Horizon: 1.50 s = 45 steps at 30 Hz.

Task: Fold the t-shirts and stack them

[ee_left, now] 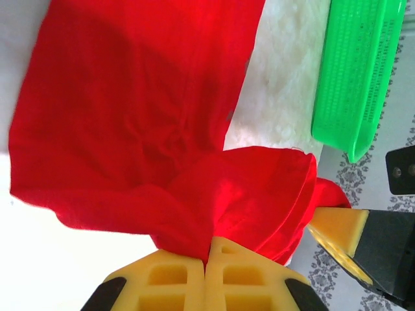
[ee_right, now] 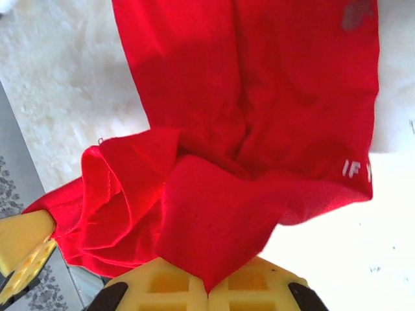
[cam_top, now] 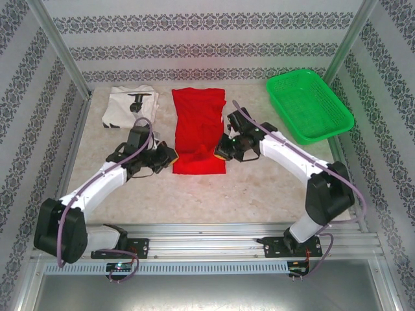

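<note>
Left gripper [ee_left: 207, 254]: jaws fully closed, yellow pads pressed together, with a bunched fold of the red t-shirt [cam_top: 198, 129] pinched between them at the shirt's near left corner.

Right gripper [ee_right: 207, 286]: jaws fully closed, pads together, clamping a fold of the same red t-shirt at its near right edge. The two grippers face each other across the shirt's near hem, close together. The cloth between them is gathered and lifted into soft folds.

Red t-shirt: its far part lies flat on the table [cam_top: 259, 191] as a long strip running away from the arms. The side facing up is plain red, and the right wrist view shows a few small white letters near one edge.

White t-shirt [cam_top: 130, 105]: folded into a flat rectangle with a black graphic on top. It lies to the left of the red t-shirt, level with its far end and apart from it.

Green basket [cam_top: 310, 105]: to the right of the red t-shirt and well apart from it.

Count: two grippers, both closed on the red t-shirt; two t-shirts, one red and one white; one basket.
</note>
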### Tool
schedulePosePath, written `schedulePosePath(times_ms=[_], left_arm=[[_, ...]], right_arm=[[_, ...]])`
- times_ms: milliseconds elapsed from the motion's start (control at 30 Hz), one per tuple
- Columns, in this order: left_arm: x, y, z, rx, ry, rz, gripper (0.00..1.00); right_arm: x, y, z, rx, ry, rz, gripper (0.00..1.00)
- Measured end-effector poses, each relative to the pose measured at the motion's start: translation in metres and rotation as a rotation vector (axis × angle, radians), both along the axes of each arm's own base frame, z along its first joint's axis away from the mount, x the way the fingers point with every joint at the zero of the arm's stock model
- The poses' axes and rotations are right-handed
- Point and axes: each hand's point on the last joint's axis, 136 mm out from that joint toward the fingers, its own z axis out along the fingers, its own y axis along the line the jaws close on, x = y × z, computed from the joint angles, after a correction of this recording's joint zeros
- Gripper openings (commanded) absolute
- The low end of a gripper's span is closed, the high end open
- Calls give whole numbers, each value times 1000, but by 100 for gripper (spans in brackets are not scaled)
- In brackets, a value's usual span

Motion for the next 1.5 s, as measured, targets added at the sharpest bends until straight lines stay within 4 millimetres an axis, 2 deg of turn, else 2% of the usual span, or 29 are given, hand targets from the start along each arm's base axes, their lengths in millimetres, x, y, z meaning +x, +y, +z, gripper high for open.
schedulePosePath(times_ms=[233, 400, 767, 1000, 1267, 1467, 1500], left_arm=[[41, 13, -2, -5, 10, 21, 0], [69, 14, 0, -7, -5, 1, 0], [109, 18, -4, -10, -23, -20, 0], [133, 13, -17, -12, -16, -45, 0], [155, 18, -33, -8, -4, -43, 0], [165, 17, -56, -15, 36, -49, 0], [167, 17, -61, -16, 42, -49, 5]], right_arm=[[50, 8, 1, -7, -21, 25, 0], [68, 10, -4, -19, -24, 35, 0], [105, 4, -2, -39, -58, 24, 0], [123, -1, -21, -73, -41, 19, 0], [138, 1, -52, -101, -12, 24, 0], [152, 0, -68, -115, -4, 11, 2], [155, -1, -70, -119, -5, 7, 5]])
